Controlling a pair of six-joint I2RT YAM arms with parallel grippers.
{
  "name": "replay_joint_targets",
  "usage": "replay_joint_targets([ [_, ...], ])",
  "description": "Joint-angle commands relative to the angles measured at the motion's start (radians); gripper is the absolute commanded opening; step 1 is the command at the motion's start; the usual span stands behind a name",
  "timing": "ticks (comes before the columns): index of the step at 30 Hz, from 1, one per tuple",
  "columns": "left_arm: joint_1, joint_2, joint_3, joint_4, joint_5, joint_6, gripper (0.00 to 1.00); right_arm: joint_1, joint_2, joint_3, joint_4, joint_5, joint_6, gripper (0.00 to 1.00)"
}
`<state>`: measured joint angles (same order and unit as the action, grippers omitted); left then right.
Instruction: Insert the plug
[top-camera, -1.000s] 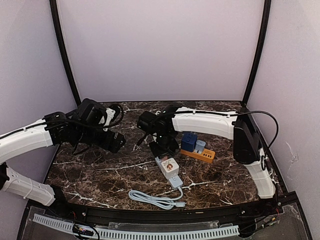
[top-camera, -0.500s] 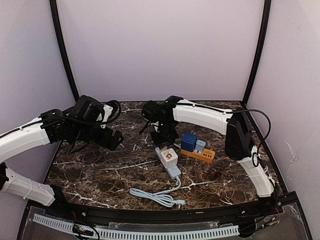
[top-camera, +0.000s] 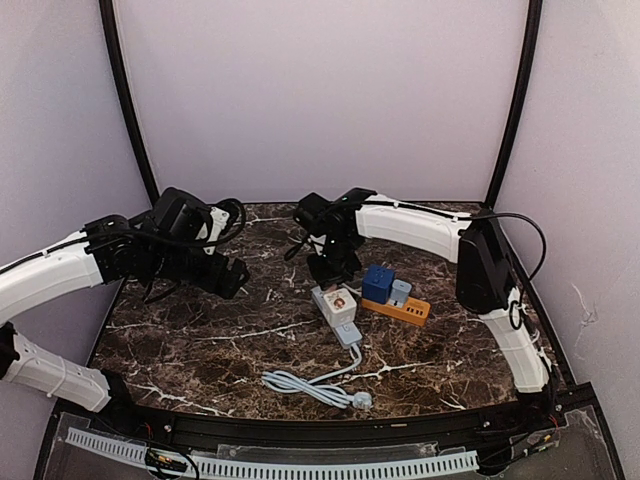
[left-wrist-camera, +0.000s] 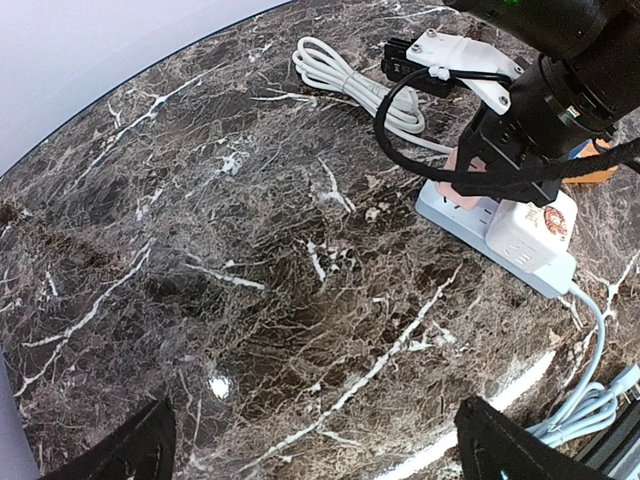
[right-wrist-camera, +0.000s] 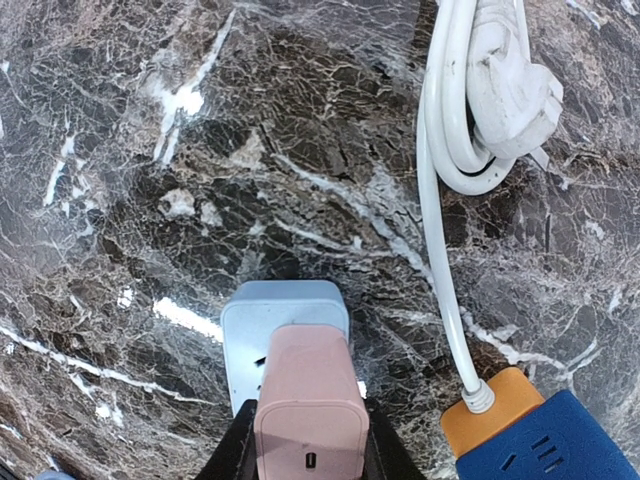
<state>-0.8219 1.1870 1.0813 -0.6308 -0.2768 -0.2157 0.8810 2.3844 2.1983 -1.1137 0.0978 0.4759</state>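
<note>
My right gripper is shut on a pink plug, with its dark fingers on both sides of it. The plug stands upright on the far end of a light blue-white power strip, touching its face; its prongs are hidden. The strip lies mid-table with a white charger plugged into it. In the left wrist view the pink plug sits under the right gripper, on the strip. My left gripper is open and empty, over bare marble to the strip's left.
An orange power strip carrying a blue adapter lies just right of the white strip. A coiled white cable lies beyond it. The white strip's cord is bunched near the table's front edge.
The right gripper with the pink plug moved toward the far side, and the power strip and its cord slid that way with it. The left arm shifted slightly.
</note>
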Motion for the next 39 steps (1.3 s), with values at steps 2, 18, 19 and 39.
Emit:
replay_joint_targets([
  [2,0.004,0.013,0.034,-0.017,0.009,0.01,0.99,-0.04,0.012,-0.072,0.099,0.049,-0.025,0.29],
  [18,0.004,-0.002,0.049,-0.028,0.009,-0.012,0.99,-0.039,-0.093,-0.008,0.088,-0.007,-0.043,0.67],
  [19,0.004,-0.006,0.05,-0.031,0.009,-0.012,0.99,-0.039,-0.1,0.0,0.088,-0.014,-0.041,0.7],
  [39,0.004,-0.043,0.174,-0.093,-0.173,0.24,0.99,-0.118,-0.359,0.11,0.05,0.052,-0.084,0.99],
])
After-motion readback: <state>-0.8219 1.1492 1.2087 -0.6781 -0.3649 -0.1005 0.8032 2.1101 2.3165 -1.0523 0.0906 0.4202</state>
